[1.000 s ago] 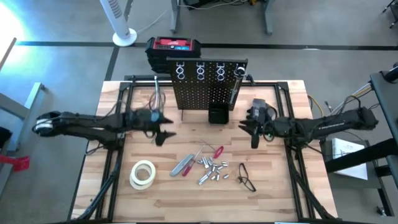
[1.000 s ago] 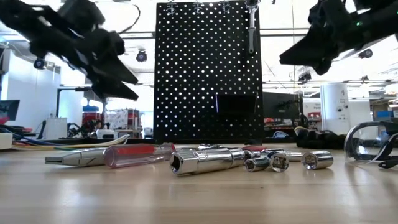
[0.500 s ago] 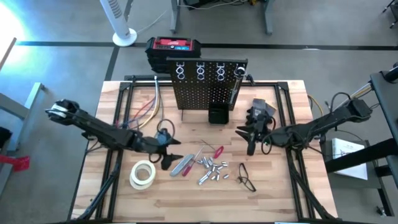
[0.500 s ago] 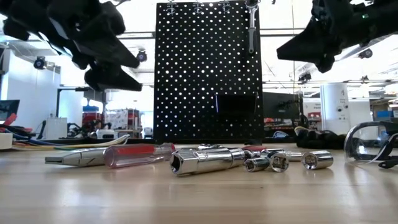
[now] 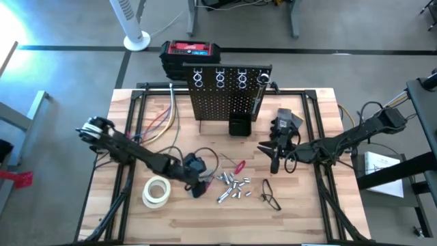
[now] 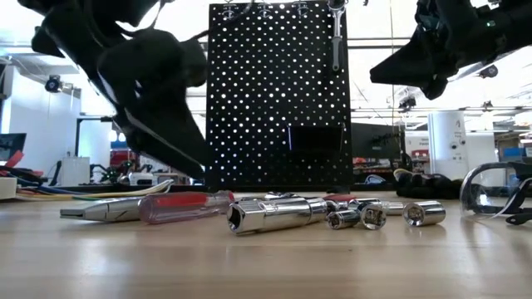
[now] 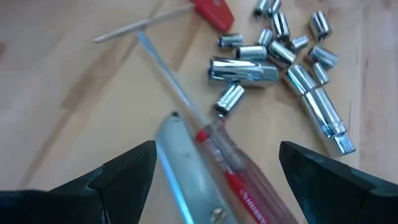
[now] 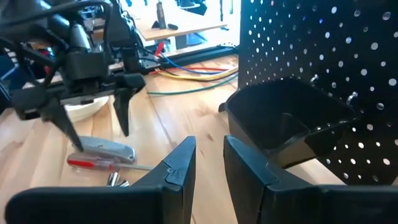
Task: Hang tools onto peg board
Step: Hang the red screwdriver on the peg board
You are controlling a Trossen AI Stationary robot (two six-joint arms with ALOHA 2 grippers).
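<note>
- Right now my left gripper hovers wide open and empty over the tools, just above the red-handled screwdriver and grey tool.
- Sockets lie scattered just right of them.
- My right gripper, nearly closed and empty, hangs near the peg board, by its bin.
- One wrench hangs on the board.

Black perforated metal peg board dotted with rows of small holes; silvery ring hooks along its top. Pale blond wooden tabletop. Clear red-cored screwdriver handle. Shiny silver sockets. Whitish tape roll.
</note>
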